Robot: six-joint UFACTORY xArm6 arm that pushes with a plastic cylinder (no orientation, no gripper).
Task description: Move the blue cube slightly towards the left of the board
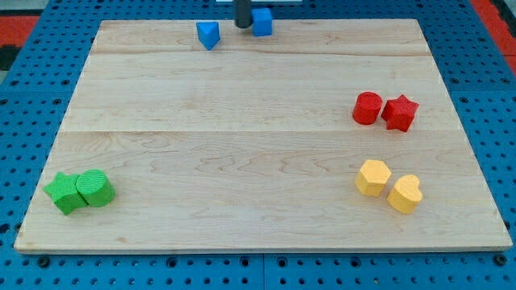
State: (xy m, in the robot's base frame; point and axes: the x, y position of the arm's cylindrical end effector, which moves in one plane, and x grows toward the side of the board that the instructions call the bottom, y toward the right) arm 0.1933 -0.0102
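Our tip [242, 25]: plain rod end, no claw, so nothing to open, close or hold. Tip sits at view's top edge of board [242, 201], touching or just beside left face of blue cube [262, 22].

Blue wedge-like block [208, 35] near, further to view's left.

We judge task barely begun: tip on wrong side for leftward push, needs to round cube to its right face.

Well apart: red cylinder [367, 108], red star [400, 113], two yellow blocks [373, 177] [405, 194], two green blocks [64, 193] [95, 188].
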